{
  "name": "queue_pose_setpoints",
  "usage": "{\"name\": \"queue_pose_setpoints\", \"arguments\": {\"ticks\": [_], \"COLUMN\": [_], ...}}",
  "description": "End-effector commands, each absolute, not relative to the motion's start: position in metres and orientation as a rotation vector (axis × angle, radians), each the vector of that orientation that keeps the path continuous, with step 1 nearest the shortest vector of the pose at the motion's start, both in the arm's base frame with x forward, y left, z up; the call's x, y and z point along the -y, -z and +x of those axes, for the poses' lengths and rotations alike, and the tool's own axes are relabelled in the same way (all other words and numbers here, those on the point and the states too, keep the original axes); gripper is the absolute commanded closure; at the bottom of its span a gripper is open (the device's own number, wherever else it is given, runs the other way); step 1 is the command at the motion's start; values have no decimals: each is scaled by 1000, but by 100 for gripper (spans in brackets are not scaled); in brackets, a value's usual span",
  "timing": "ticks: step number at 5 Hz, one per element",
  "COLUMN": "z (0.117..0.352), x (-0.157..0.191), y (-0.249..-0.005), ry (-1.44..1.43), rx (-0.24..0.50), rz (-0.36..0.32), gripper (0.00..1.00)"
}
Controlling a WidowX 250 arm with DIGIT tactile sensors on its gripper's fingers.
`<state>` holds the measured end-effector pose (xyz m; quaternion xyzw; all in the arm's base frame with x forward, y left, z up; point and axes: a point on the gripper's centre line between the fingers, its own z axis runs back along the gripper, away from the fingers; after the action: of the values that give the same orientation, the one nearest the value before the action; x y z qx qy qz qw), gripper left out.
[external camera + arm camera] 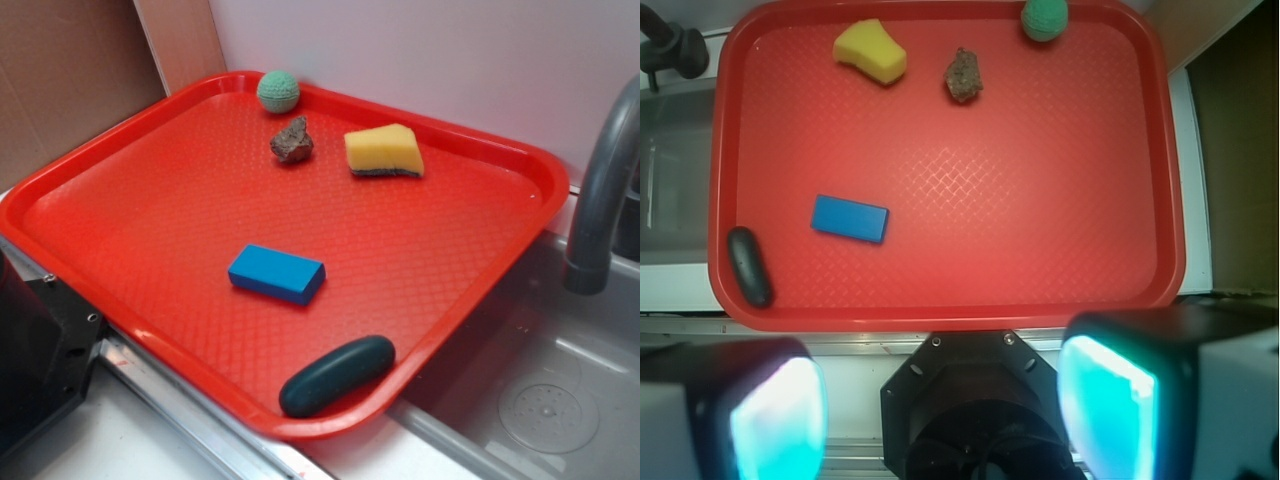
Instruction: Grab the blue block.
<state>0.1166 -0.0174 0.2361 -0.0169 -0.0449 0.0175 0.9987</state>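
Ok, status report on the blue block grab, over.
Gripper open, high above the tray, jaws empty. Blue block lying flat, untouched. Nothing blocking it; dark oval bar nearest.

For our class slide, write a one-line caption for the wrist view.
Open fingers above a red tray holding the blue block, sponge, rock and ball.

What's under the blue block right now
The blue block lies flat on the red tray. Only tray surface shows around it; the patch beneath is covered.
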Motion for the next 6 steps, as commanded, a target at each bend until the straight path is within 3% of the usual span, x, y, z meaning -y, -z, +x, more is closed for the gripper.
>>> {"name": "queue_pose_setpoints", "arguments": {"ticks": [1, 3, 5, 6], "z": [117, 145, 157, 163], "x": [17, 41, 69, 84], "y": [-236, -213, -164, -136], "ry": [-35, 442, 922, 1156], "rx": [90, 149, 185, 89], "rz": [-34, 25, -212, -165], "gripper": [0, 0, 0, 0]}}
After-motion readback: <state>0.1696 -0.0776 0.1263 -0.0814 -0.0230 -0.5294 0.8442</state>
